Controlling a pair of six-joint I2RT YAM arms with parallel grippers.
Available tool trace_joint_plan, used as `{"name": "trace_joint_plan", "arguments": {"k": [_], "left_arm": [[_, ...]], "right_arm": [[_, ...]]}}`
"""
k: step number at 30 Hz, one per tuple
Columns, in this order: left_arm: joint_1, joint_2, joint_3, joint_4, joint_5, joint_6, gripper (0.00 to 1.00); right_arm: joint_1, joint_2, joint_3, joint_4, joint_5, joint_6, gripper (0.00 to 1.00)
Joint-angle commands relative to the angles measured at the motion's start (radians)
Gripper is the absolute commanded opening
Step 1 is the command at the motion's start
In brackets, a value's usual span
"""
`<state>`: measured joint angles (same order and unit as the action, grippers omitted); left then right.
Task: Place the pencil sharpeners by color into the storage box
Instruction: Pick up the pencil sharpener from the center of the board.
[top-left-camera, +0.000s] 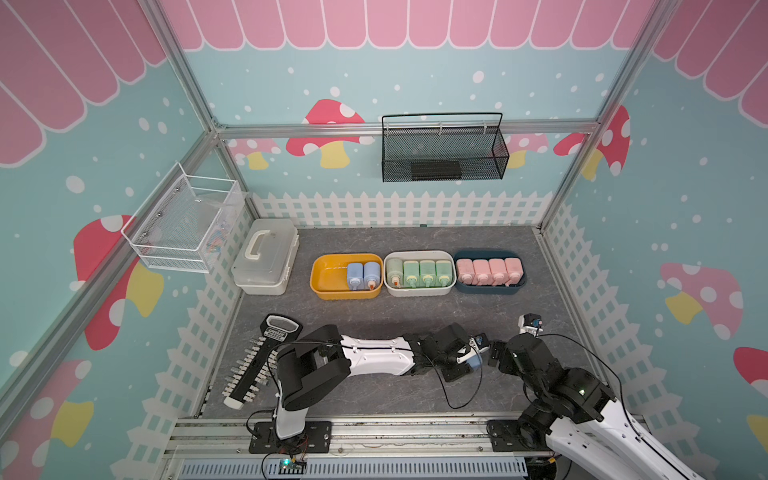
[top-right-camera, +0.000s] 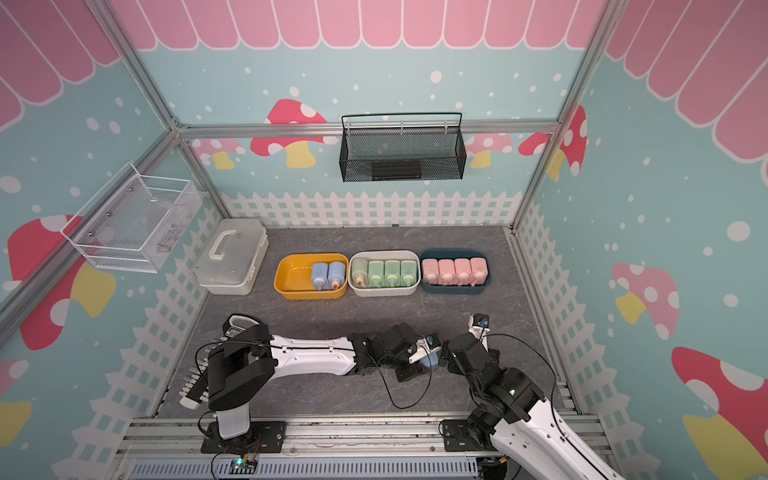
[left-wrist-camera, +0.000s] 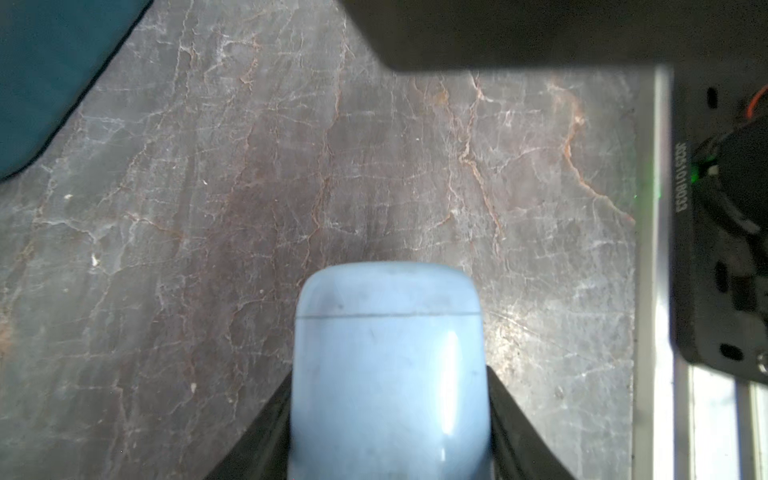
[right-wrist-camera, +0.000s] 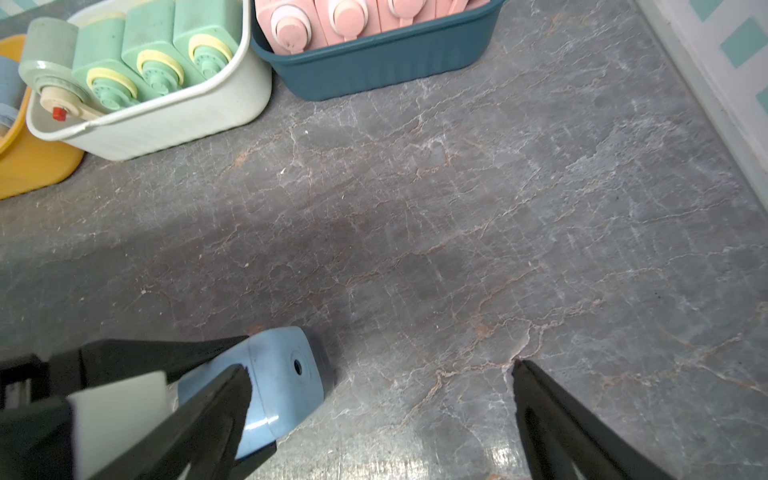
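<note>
Yellow tub holds two blue sharpeners, white tub four green sharpeners

My left gripper pinches one blue sharpener at 4 o'clock on the table, long axis level, pencil hole showing. In a row at 12 o'clock, crank ends towards me: two blue sharpeners in the yellow tub at 11, four green sharpeners in the white tub, four pink sharpeners in the dark blue tub at 1.

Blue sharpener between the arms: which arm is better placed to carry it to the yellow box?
Left, I'd say. The left tool grips the blue sharpener on both sides, and the yellow box sits toward that arm's side. The right tool is open, empty, beside it.
</note>
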<state>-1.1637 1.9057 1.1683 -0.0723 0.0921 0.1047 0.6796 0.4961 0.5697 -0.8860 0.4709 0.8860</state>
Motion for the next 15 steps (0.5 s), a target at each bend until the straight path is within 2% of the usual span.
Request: {"name": "trace_joint_plan", "arguments": {"k": [1, 4, 6, 10, 15], "left_arm": [[0.025, -0.024, -0.002, 0.003, 0.031, -0.014, 0.19], [0.090, -0.108, -0.070, 0.036, 0.053, -0.065, 0.09], [0.151, -0.180, -0.117, 0.025, 0.025, -0.106, 0.00], [0.296, -0.363, -0.174, -0.069, -0.111, -0.185, 0.00], [0.496, -0.499, -0.138, -0.239, -0.318, -0.293, 0.00]], "right_arm": [[-0.007, -0.014, 0.026, 0.001, 0.058, -0.012, 0.98], [-0.009, -0.010, 0.034, 0.008, 0.087, -0.027, 0.99], [-0.009, 0.003, 0.039, 0.051, 0.086, -0.094, 0.99], [-0.010, 0.050, 0.042, 0.210, 0.067, -0.302, 0.99], [-0.010, 0.118, 0.015, 0.423, 0.214, -0.534, 0.99]]}}
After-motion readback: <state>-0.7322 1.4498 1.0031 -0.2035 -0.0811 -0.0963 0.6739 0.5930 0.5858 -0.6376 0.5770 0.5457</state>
